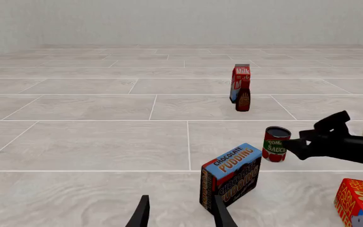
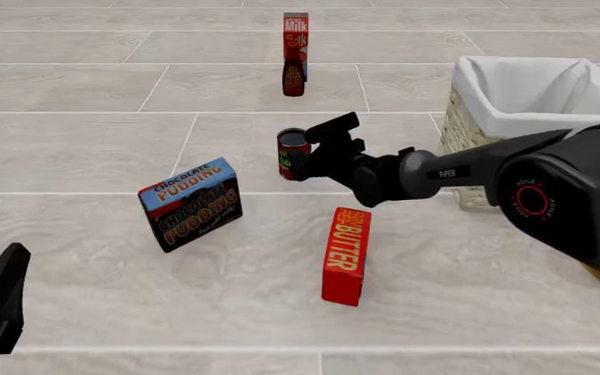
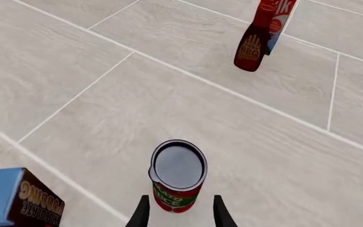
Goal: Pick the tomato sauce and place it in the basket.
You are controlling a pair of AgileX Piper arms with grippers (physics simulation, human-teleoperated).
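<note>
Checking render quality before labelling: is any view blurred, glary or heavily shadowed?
Front view: sharp, flat even light, only faint shadows under the butter box. Right wrist view: crisp, the tomato sauce label readable between the right gripper's fingers. Left wrist view: equally sharp, no glare; far wall plain.

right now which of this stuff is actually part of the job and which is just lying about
Part of the job:
- tomato sauce, between the right gripper's jaws
- basket, far right

Just lying about:
- chocolate pudding box
- butter box
- milk carton
- dark brown bottle in front of the carton
</note>
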